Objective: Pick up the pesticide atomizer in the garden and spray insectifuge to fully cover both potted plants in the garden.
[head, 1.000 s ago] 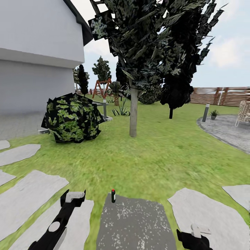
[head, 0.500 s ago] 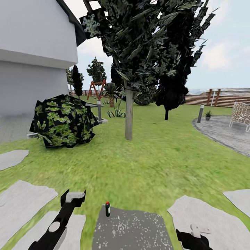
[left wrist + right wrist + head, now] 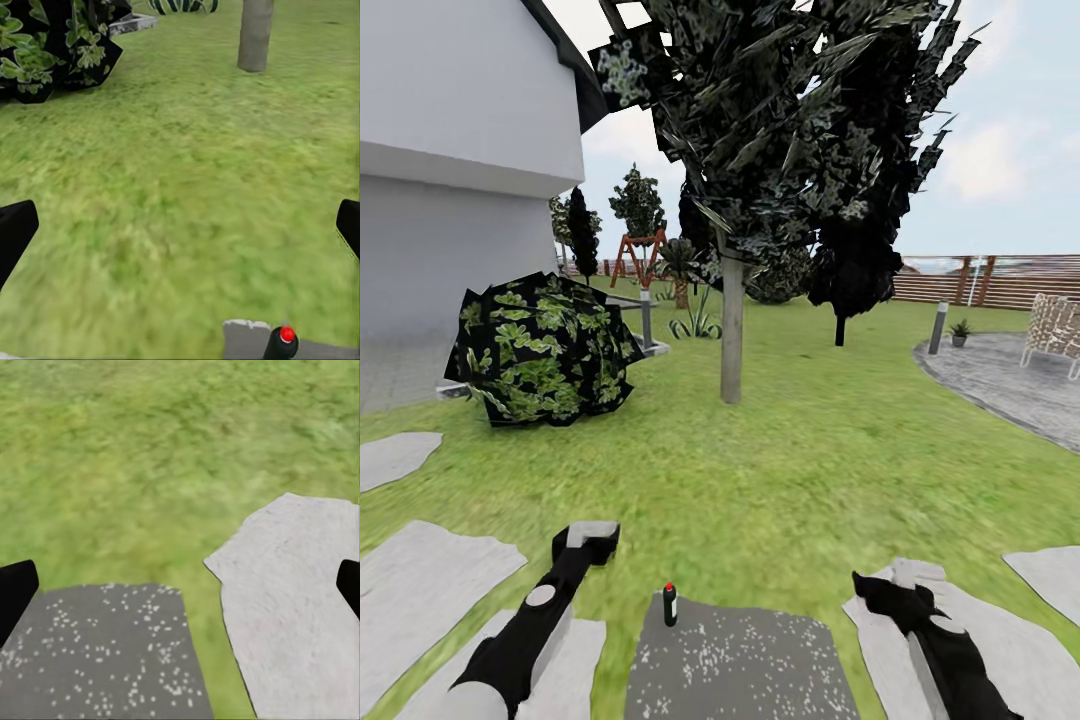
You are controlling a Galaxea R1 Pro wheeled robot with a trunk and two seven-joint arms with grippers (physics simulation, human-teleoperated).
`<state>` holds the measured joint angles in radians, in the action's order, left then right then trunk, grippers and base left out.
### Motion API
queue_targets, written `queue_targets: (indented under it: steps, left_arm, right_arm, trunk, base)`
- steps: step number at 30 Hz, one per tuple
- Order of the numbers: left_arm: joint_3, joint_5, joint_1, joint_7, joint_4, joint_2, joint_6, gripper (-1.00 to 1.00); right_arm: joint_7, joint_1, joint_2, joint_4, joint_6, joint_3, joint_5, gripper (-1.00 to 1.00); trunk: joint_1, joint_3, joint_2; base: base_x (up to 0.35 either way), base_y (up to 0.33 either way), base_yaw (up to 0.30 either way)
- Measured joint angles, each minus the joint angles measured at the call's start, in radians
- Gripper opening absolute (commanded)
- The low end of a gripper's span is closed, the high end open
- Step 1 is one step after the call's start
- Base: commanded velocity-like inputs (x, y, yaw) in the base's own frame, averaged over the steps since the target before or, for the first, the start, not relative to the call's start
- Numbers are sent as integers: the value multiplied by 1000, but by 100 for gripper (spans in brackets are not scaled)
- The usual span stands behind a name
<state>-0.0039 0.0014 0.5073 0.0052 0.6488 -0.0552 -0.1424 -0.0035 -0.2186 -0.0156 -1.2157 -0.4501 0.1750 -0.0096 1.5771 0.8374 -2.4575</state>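
Far beyond both empty, spread hands [image 3: 586, 541] [image 3: 888, 582], one potted plant [image 3: 960, 331] edges the patio [image 3: 1010, 385].

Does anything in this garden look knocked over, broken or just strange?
Nothing lies toppled or spilled. The one oddity is the big tree and the bush by the house: their foliage is flat, jagged dark patches, a rendering look rather than damage.

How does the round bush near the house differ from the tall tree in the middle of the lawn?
The bush sits low on the ground with no visible trunk; the tree rises on a bare pale trunk, its crown reaching past the top of the head view. The bush's leaves are broad and bright green; the tree's foliage is darker and greyer. Both grow from the lawn.
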Motion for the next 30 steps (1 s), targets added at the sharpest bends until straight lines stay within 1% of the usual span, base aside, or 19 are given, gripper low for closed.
queue_targets:
  steps: [2,3,4,5,7,10,12,13,14,16,21,24,28,30]
  left_arm:
    - [0,2,29,-1,-2,6,41,100]
    - [0,3,36,-2,-2,12,51,100]
    - [0,3,39,-2,-2,16,55,100]
    - [-1,4,44,-3,-6,29,61,100]
    - [-2,3,47,-2,-21,50,63,100]
    - [-3,0,48,-2,-33,74,46,100]
    - [-3,-1,49,-3,-36,79,15,100]
    - [-3,-2,49,-3,-36,80,-9,100]
    - [-4,-3,49,-4,-37,81,-47,100]
    - [-4,-4,49,-3,-37,82,-76,100]
    - [-7,-5,49,-2,-36,83,-94,100]
    - [-15,-5,49,-2,-36,86,-95,100]
    - [-34,-5,49,-2,-36,104,-95,100]
    - [-35,-5,49,-2,-36,107,-95,100]
  right_arm:
    - [1,-73,0,0,-88,0,-1,100]
    - [1,-98,0,0,-124,0,-2,100]
    - [1,-107,0,0,-139,0,-2,100]
    - [2,-124,1,-1,-168,-1,-4,100]
    - [1,-135,2,-2,-186,-4,-6,100]
    - [2,-141,3,-4,-195,-7,-7,100]
    - [2,-142,3,-4,-197,-9,-7,100]
    - [2,-142,3,-4,-198,-9,-7,100]
    - [2,-142,3,-5,-198,-8,-7,100]
    - [1,-142,3,-5,-198,-8,-3,100]
    - [-1,-141,3,-5,-198,-9,2,100]
    - [-1,-141,3,-6,-198,-9,3,100]
    - [-1,-141,3,-6,-198,-9,3,100]
    - [0,-141,3,-7,-198,-9,3,100]
  trunk:
    - [0,0,0]
    - [0,0,0]
    - [0,0,0]
    - [0,0,0]
    - [0,0,0]
    - [0,0,0]
    - [0,0,0]
    - [0,0,0]
    - [0,0,0]
    - [0,0,0]
    - [0,0,0]
    - [0,0,0]
    - [0,0,0]
    - [0,0,0]
  base:
    - [0,0,0]
    - [0,0,0]
    - [0,0,0]
    - [0,0,0]
    - [0,0,0]
    - [0,0,0]
    - [0,0,0]
    - [0,0,0]
    - [0,0,0]
    - [0,0,0]
    - [0,0,0]
    - [0,0,0]
    - [0,0,0]
    - [0,0,0]
